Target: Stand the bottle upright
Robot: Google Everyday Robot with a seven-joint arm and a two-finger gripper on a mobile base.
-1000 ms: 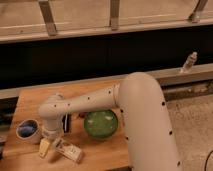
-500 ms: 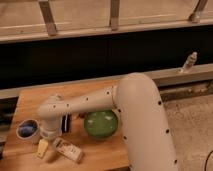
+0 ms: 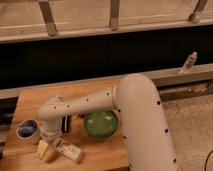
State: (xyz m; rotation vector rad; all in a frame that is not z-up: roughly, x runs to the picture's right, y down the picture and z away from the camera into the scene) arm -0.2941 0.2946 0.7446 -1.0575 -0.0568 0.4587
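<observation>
The arm reaches across the desk. Left of the bowl, the bottle lies flat near the front edge. The gripper, jaws spread, is at its left end. An off-centre pinch could roll the bottle off the desk.

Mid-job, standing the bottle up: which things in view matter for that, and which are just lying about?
For the job:
- bottle, lying on its side near the table's front edge
- hand, open, low over the table just left of it

Lying about:
- green bowl
- blue bowl
- black block
- clear bottle on the far ledge
</observation>
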